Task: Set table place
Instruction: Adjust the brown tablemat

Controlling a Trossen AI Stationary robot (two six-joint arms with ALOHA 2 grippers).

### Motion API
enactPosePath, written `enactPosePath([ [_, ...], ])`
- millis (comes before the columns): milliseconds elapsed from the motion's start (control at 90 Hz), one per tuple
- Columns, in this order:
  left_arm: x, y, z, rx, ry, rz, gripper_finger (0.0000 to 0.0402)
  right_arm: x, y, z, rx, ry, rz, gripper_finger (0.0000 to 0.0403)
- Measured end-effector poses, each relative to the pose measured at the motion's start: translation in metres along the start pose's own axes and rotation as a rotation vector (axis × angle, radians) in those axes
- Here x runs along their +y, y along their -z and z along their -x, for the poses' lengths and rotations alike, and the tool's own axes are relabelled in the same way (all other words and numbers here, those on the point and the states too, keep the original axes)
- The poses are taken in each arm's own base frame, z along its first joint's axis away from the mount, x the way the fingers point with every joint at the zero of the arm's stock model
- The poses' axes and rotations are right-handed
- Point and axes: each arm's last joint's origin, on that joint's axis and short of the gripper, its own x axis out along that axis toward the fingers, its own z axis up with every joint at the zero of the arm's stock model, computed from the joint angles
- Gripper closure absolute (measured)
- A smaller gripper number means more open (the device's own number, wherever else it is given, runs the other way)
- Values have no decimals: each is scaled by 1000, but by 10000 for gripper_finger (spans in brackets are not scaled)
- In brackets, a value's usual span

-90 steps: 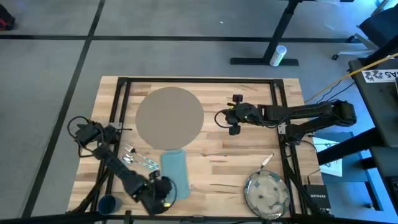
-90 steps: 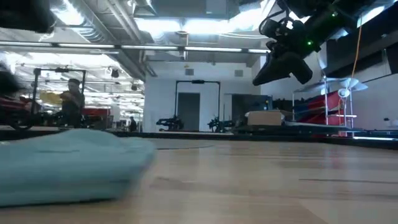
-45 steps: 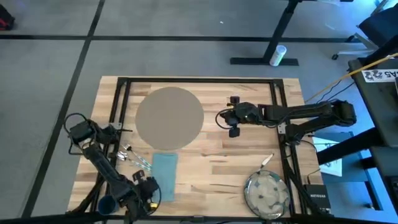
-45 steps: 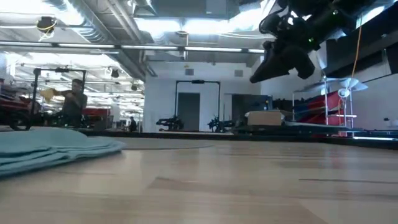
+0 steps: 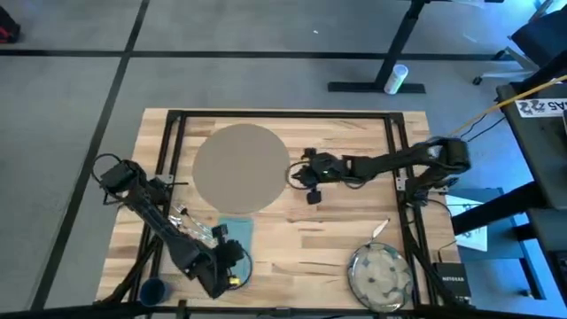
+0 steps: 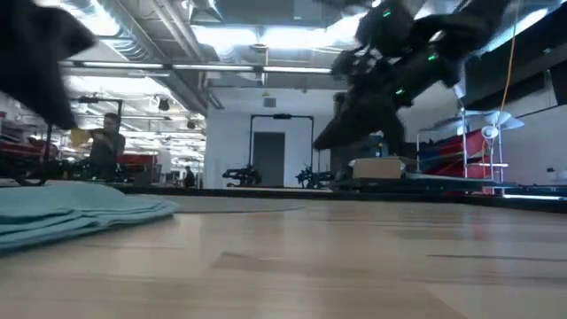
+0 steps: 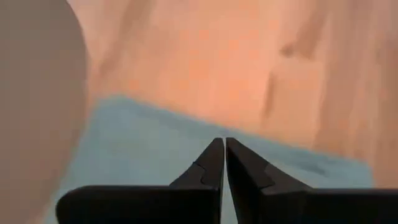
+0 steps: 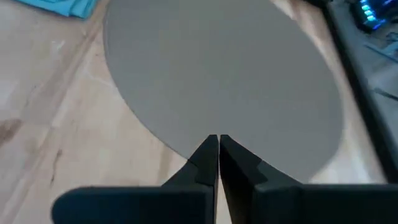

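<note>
The round grey-brown placemat lies flat on the far-left part of the tabletop, and it reads as a thin, limp disc: light, but hard to pinch from above, so its edge is likely the only place to take hold, with a slide along the wood safer than a lift. The right gripper sits just beside the placemat's right-hand rim, and its wrist view shows the jaws pressed together on nothing, their tips pointed at the near edge of the mat. The teal napkin lies just below the placemat toward the front, soft folded cloth that will crumple and drag instead of holding its shape; a pinch on a folded edge or corner seems best. The left gripper hovers over the napkin's front end, and its wrist view shows its jaws likewise closed and empty, the cloth spread directly beneath the tips; whether they touch it cannot be told. Just left of the napkin lies some silver cutlery, partly hidden by the left arm, stiff, thin and slippery, and which pieces are there is not clear. The speckled plate rests at the front right corner, well apart from the mat; it looks rigid and breakable, best gripped at the rim. A piece of silverware lies just beyond it, and the small dark-blue cup stands at the front left corner.
</note>
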Motion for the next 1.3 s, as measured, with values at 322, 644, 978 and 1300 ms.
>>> enactPosePath([
  [322, 10, -11, -4, -35, -49, -108, 402, -1, -7, -58, 187, -93, 69, 403],
  [644, 17, -19, 4, -92, -74, -75, 402, -2, 7, -57, 337, -141, 84, 403],
  [978, 20, -22, 9, -109, -71, -73, 402, -6, -2, -65, 211, -88, 76, 403],
  [1300, 22, -19, 9, -92, -88, -71, 402, -2, 18, -73, 325, -175, 60, 403],
])
